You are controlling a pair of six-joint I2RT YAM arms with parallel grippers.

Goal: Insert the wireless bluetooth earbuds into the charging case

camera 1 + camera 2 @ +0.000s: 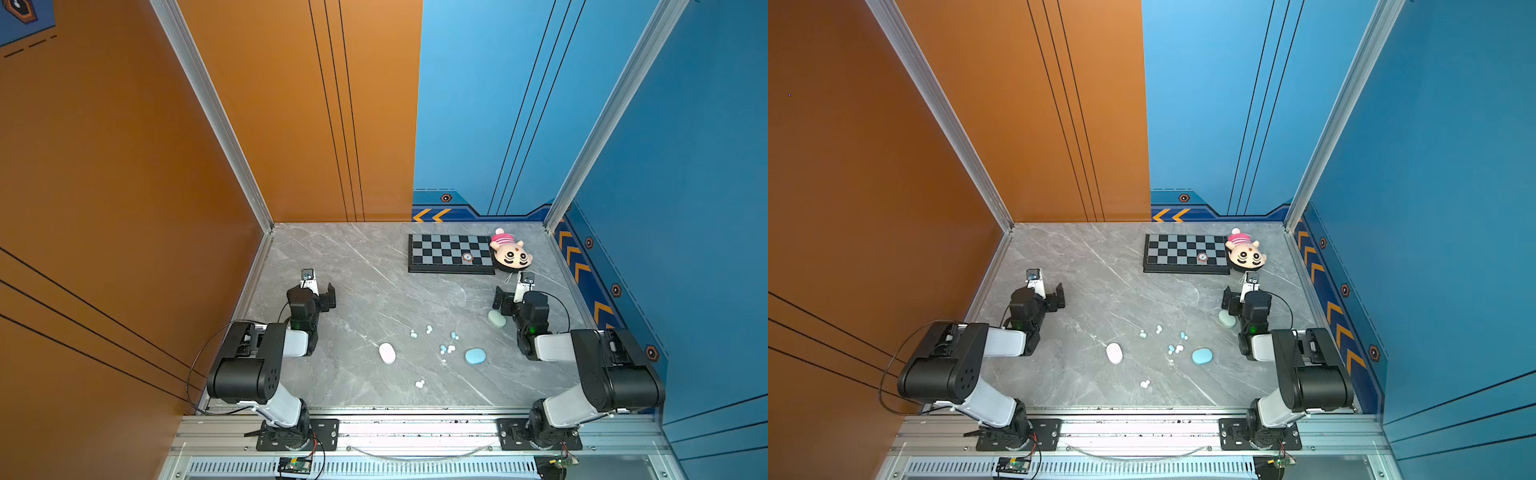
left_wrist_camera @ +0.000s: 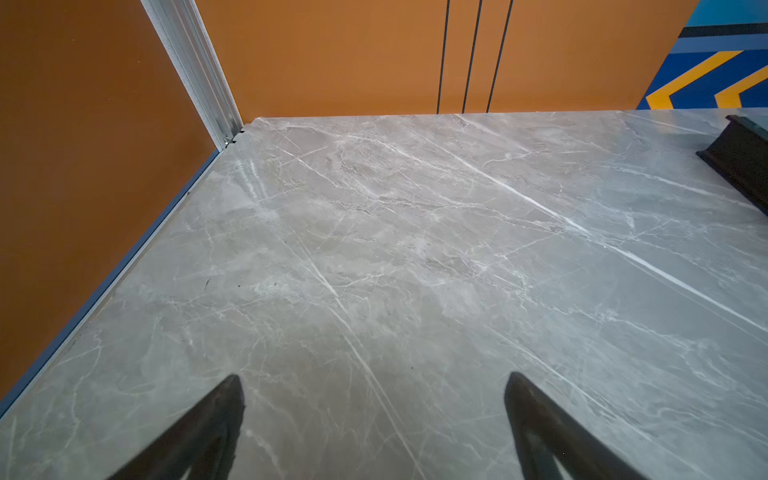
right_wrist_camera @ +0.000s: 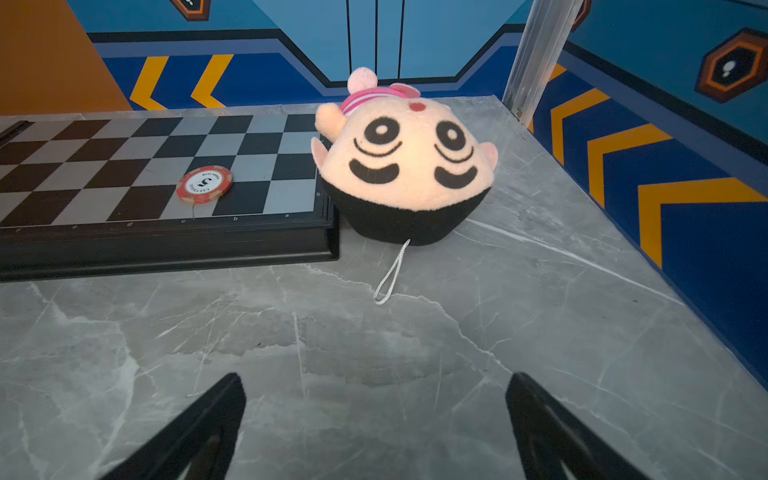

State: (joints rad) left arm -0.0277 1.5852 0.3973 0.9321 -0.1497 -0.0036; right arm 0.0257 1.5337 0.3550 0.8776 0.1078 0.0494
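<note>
Both top views show earbuds (image 1: 444,348) scattered loose on the bench (image 1: 357,266) among three shut cases (image 1: 475,356), probably for colour-matching. Flanking them, the left pincer (image 2: 374,384) and right pincer (image 3: 374,384) hang released and empty, seemingly parked before starting.

Straight ahead of my right gripper (image 3: 375,376) I see a plush toy (image 3: 405,166) lying face-up on the grey marble table (image 3: 540,332). Its black-haired head is nearest that gripper, and its white loop cord (image 3: 390,274) trails toward it. Touching the toy, ahead and to that gripper's left, lies a black-and-silver chessboard (image 3: 104,162). One red poker chip (image 3: 204,183) sits near its closer edge. Ahead of my left gripper (image 2: 375,376), bare marble runs to the orange wall (image 2: 332,54).
</note>
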